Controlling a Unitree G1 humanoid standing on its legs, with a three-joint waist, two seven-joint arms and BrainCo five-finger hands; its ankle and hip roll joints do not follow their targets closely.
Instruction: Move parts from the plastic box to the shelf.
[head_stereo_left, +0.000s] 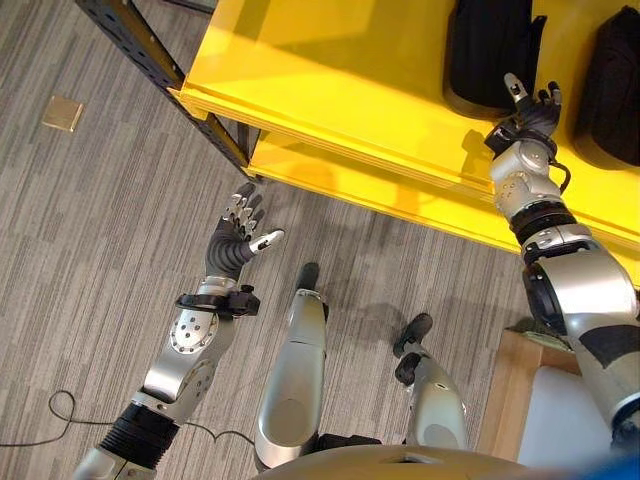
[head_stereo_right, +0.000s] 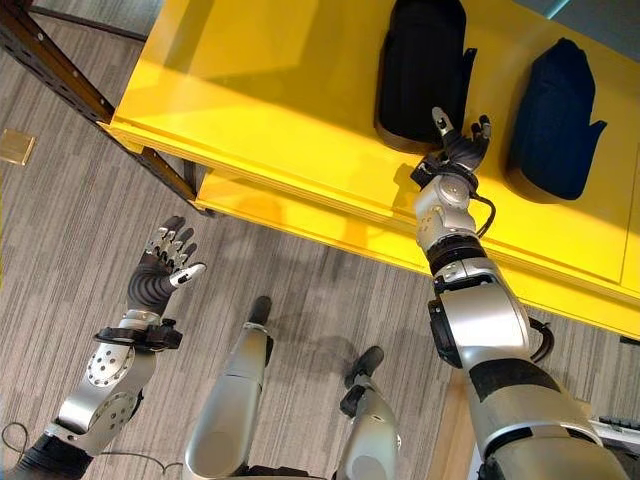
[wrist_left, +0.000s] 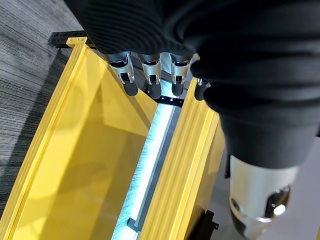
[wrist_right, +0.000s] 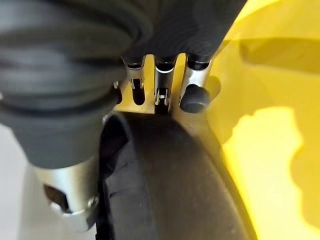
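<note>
A black part (head_stereo_right: 420, 65) is seen lying on the yellow shelf (head_stereo_right: 280, 90) at the upper middle of the right eye view, its long axis running up the frame, away from the shelf's front edge. A second, dark blue part (head_stereo_right: 553, 120) is laid beside it toward the upper right, apart from it. The right hand (head_stereo_right: 458, 148) is held at the near end of the black part, its fingers (head_stereo_right: 440, 122) spread apart and extended, clamped on nothing. In the right wrist view the black part is seen just past the fingertips, probably touching them or very nearly so, though actual contact cannot be made out. The part lies to the left of the right hand's fingers, on the thumb side.

The left hand (head_stereo_left: 240, 232) is held over the floor at the centre left of the left eye view, well apart from both parts, its fingers straight and empty. The right hand is by far the nearer. The placing of this part is judged done, or almost so.
</note>
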